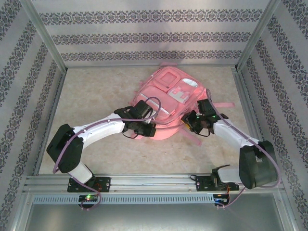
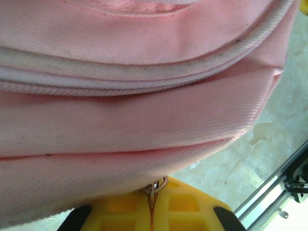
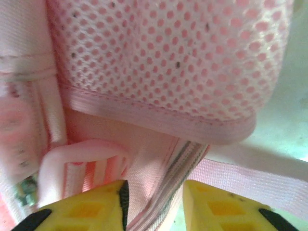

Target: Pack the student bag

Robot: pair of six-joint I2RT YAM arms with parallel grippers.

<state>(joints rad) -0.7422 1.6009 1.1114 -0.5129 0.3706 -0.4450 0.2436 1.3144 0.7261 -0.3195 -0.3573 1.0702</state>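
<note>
We find the bag (image 1: 168, 98) flat on the tabletop (image 1: 91, 91), soft and floppy; left jaws pinch its zip pull (image 2: 156, 185), right jaws stand open at its zip edge (image 3: 159, 192), with no firm hold

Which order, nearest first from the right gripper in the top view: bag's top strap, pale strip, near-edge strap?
1. The near-edge strap, right beside the right gripper.
2. The pale strip, mid-bag, farther in.
3. The top strap, at the far end.
</note>
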